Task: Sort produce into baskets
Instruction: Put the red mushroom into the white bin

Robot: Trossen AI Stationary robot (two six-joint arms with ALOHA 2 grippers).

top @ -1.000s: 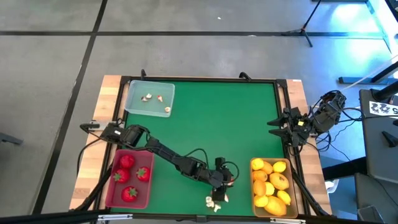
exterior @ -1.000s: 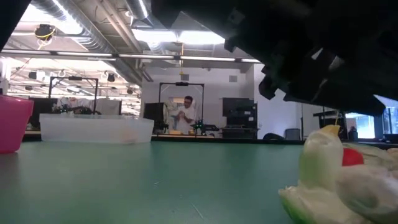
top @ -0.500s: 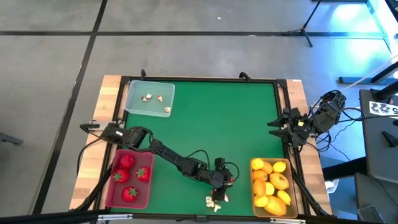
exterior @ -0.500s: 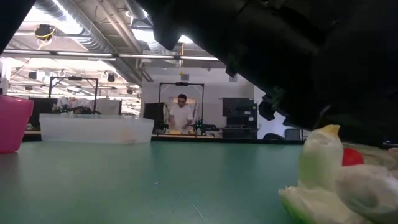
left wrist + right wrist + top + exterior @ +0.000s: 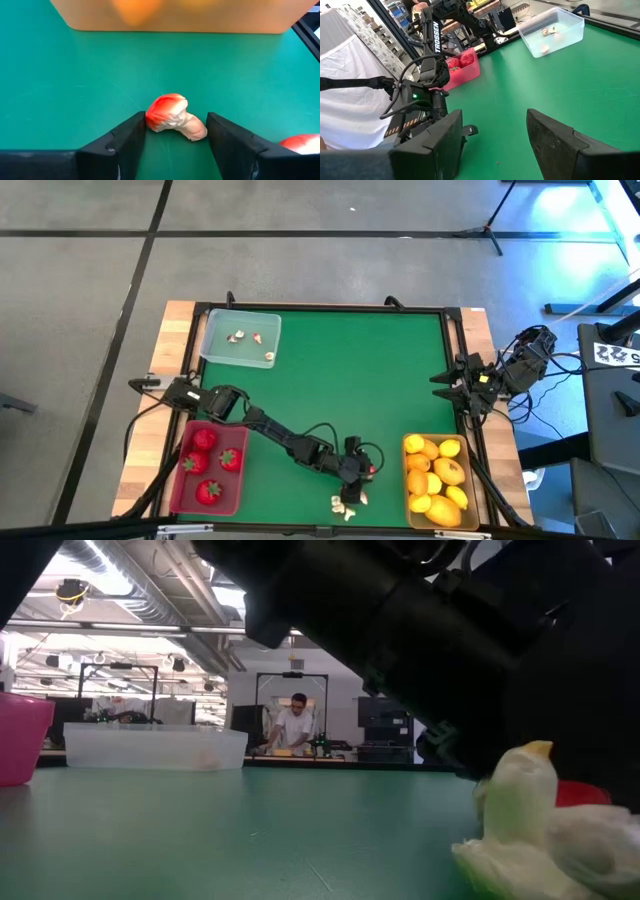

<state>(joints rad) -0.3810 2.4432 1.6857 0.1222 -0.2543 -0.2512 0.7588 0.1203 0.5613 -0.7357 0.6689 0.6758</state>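
Left gripper (image 5: 172,131) low near table's front edge, fingers w/ a red-and-white bit (image 5: 174,117) between them. Right gripper (image 5: 447,385) waits at right edge, fingers apart, holding nothing.

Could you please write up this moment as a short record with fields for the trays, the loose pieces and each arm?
red tray: near left corner, holds tomatoes
tan tray: near right corner, holds yellow and orange fruits
clear tray: far left, holds a few tiny pieces
loose pieces: small white cluster on the green mat, near edge
left end effector: low over the mat, fingers either side of a red-and-white piece, no clear gap showing on either side
right end effector: open, waiting at the table's right edge
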